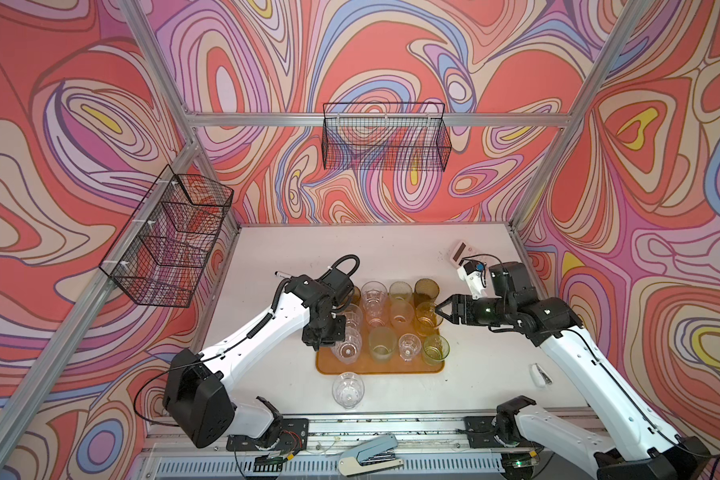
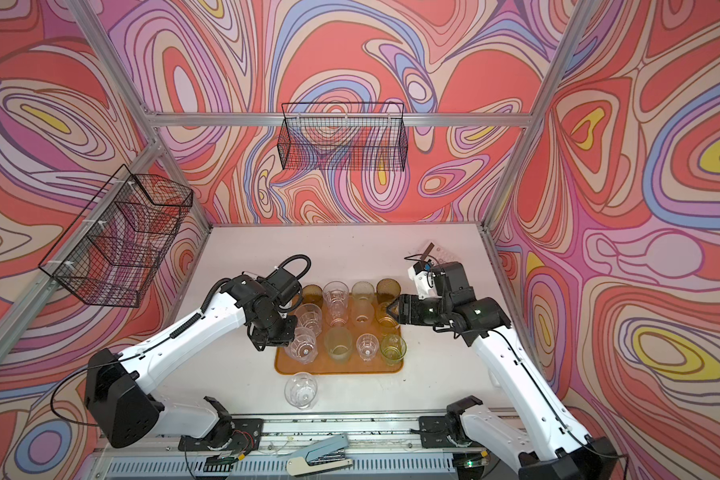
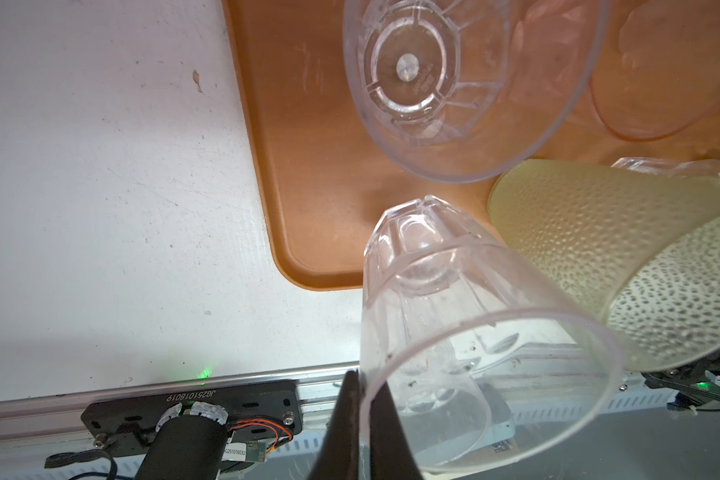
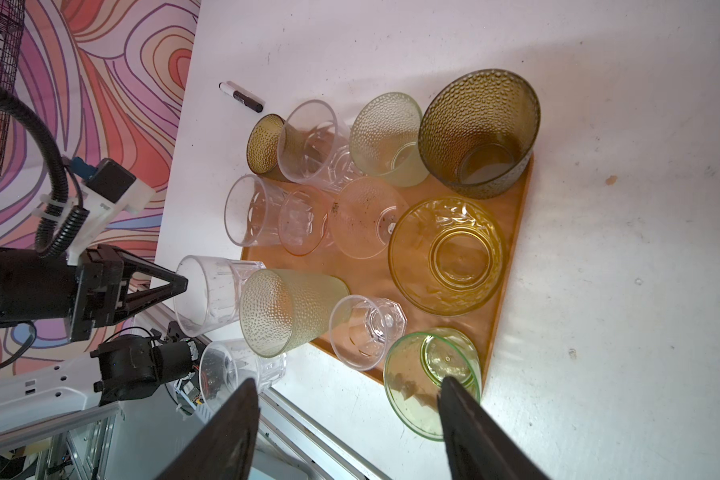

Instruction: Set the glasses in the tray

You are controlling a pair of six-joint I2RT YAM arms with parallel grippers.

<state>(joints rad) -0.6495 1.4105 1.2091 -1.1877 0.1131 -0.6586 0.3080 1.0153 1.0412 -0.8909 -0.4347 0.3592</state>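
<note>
The white, scuffed tabletop [image 1: 395, 253] is occupied centrally by a flat orange-brown rectangular tray [image 1: 385, 368]. A clear faceted tumbler [image 1: 348, 390] is set near the front edge; a black-and-white marker [image 1: 282, 274] is laid towards the left edge.

Orange-brown tray [image 1: 381, 368]; dimpled olive glass [image 4: 479, 133]; clear faceted glass [image 3: 454, 332]; swirled red-pink walls [image 1: 80, 124]

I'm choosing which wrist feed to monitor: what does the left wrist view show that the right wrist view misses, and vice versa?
Only left wrist: the printed code on the black base plate. Only right wrist: the open right hand, black marker pen, olive-brown dimpled tumbler, bright green tumbler. Both: the orange-brown rectangular tray, pale green dimpled tumbler, and left hand shut on the clear faceted tumbler's rim.
</note>
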